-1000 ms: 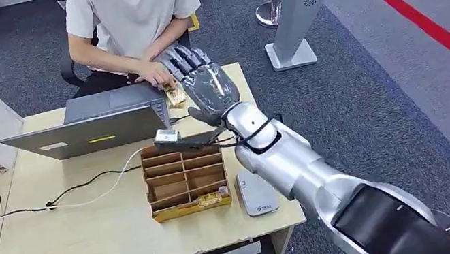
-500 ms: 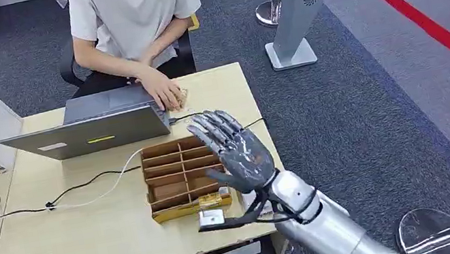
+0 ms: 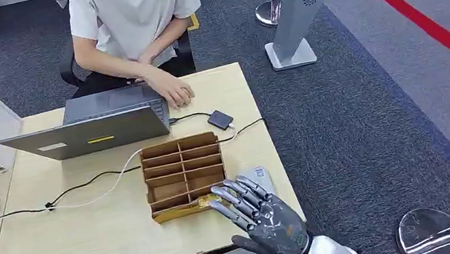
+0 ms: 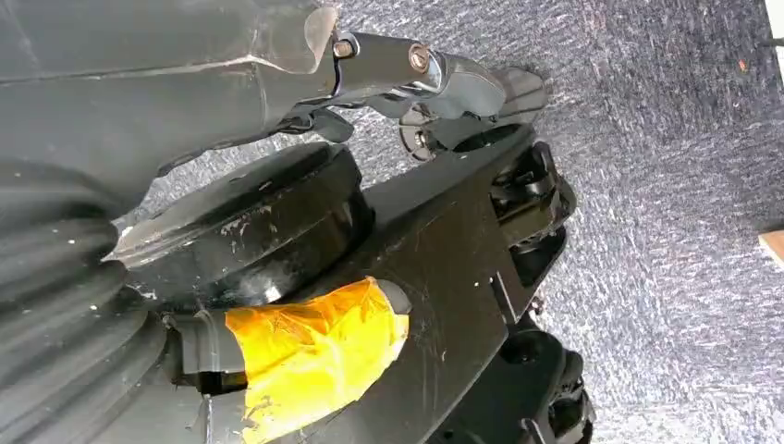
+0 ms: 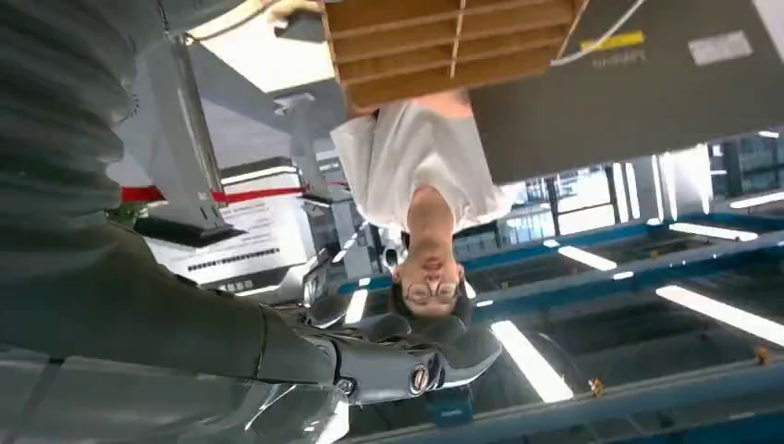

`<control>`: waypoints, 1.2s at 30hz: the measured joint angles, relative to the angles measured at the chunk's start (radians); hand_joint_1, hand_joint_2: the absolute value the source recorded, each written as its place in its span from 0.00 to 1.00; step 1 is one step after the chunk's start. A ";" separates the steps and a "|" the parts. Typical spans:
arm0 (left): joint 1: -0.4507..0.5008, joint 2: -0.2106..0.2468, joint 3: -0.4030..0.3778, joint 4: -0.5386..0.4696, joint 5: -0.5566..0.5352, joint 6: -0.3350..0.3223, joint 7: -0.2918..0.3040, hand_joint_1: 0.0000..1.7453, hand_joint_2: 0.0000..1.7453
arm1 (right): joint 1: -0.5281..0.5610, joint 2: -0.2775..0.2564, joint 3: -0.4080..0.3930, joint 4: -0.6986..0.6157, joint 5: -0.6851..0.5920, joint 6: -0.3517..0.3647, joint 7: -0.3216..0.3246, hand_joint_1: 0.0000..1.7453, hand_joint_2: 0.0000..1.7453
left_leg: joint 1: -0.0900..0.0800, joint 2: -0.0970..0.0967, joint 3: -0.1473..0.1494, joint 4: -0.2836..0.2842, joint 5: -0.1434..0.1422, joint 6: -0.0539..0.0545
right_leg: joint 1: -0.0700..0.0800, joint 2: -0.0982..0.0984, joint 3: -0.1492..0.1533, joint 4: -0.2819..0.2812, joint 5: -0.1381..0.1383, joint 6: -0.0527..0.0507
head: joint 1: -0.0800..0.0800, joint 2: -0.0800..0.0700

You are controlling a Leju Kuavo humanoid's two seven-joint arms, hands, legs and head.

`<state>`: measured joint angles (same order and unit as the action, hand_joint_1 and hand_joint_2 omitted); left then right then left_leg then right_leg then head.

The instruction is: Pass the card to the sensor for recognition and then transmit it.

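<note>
While the right robot hand [image 3: 264, 220] hovers palm-down over the counter's [image 3: 89, 239] near edge, fingers spread and holding nothing, the white sensor [image 3: 260, 173] lies just beyond its fingertips. I cannot make out the card. At the left wrist, I cannot tell the left robot hand's [image 4: 231, 65] pose. At the right wrist, a divided box [image 5: 444, 42] lies beyond the hand.

An office: grey carpet [image 3: 359, 118], a person at a laptop [image 3: 87, 126] at twelve o'clock on a wooden bench [image 3: 76, 242], ceiling strip lights [image 5: 721, 310].
</note>
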<state>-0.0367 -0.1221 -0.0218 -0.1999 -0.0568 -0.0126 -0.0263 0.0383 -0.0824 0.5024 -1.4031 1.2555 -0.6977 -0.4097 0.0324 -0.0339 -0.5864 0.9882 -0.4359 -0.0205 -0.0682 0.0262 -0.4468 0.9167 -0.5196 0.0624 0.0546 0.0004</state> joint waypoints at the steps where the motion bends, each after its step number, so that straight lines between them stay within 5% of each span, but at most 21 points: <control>1: 0.000 0.000 0.002 0.000 0.000 0.001 0.000 0.00 1.00 | 0.008 0.009 -0.003 0.002 0.027 0.000 0.000 0.00 1.00 | 0.000 0.000 0.000 0.000 0.000 0.000 | 0.000 0.000 0.000 0.000 0.000 0.000 | 0.000 0.000; 7: -0.002 -0.008 0.013 0.000 -0.009 0.004 0.005 0.00 1.00 | 0.025 0.085 -0.025 0.008 0.259 0.000 0.115 0.00 1.00 | 0.000 0.000 0.000 0.000 0.000 0.000 | 0.000 0.000 0.000 0.000 0.000 0.000 | 0.000 0.000; 18: -0.018 -0.018 0.013 0.000 -0.034 0.010 0.036 0.00 1.00 | -0.081 0.102 0.161 0.053 0.267 0.000 0.548 0.00 1.00 | 0.001 0.000 0.000 0.000 0.000 0.000 | 0.000 0.000 0.000 0.000 0.000 0.000 | 0.000 0.000; 23: -0.023 -0.025 0.013 0.000 -0.040 0.012 0.042 0.00 1.00 | -0.122 0.101 0.247 0.107 0.267 0.000 0.604 0.00 1.00 | 0.001 0.000 0.000 0.000 0.000 0.000 | 0.000 0.000 0.000 0.000 0.000 0.000 | 0.000 0.000; 36: -0.025 -0.031 0.013 0.000 -0.048 0.013 0.045 0.00 1.00 | -0.136 0.103 0.276 0.209 0.267 0.000 0.585 0.00 1.00 | 0.001 0.000 0.000 0.000 0.000 0.000 | 0.000 0.000 0.000 0.000 0.000 0.000 | 0.000 0.000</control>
<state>-0.0615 -0.1526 -0.0084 -0.1999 -0.1053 0.0008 0.0183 -0.0982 0.0202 0.7782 -1.1941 1.5225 -0.6973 0.1755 0.0331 -0.0337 -0.5861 0.9885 -0.4358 -0.0205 -0.0678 0.0264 -0.4465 0.9172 -0.5195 0.0623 0.0546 0.0004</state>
